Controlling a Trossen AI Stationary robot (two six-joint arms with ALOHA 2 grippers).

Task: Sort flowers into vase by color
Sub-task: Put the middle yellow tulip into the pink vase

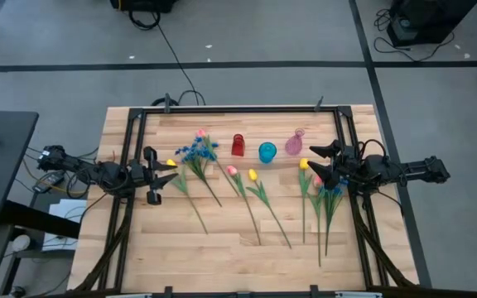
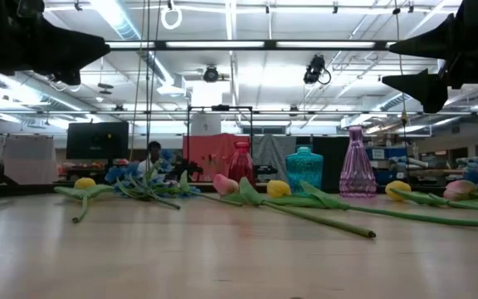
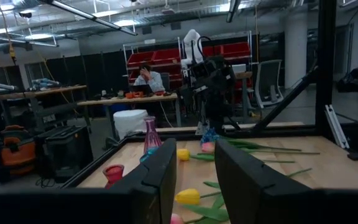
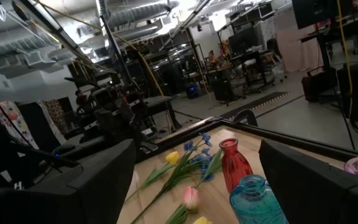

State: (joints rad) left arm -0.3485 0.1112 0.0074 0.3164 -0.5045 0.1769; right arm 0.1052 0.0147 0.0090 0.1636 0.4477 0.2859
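Artificial flowers lie flat on the wooden table on their stems and heads. On the left are a yellow tulip (image 1: 171,163), a blue spray (image 1: 195,151) and a pink tulip (image 1: 200,132). A pink tulip (image 1: 231,170) and a yellow tulip (image 1: 252,175) lie mid-table. A yellow tulip (image 1: 304,164), a pink tulip (image 1: 316,180) and a blue spray (image 1: 332,191) lie on the right. The red vase (image 1: 238,145), teal vase (image 1: 267,152) and pink vase (image 1: 294,143) stand upright. My left gripper (image 1: 175,170) hovers open above the left yellow tulip. My right gripper (image 1: 311,161) hovers open above the right yellow tulip.
A black frame (image 1: 222,109) runs along the table's far edge and both sides. The three vases stand in a row between the two grippers, toward the far side. Bare wood (image 1: 222,257) lies along the near edge. A person (image 3: 146,78) sits at a desk in the room beyond.
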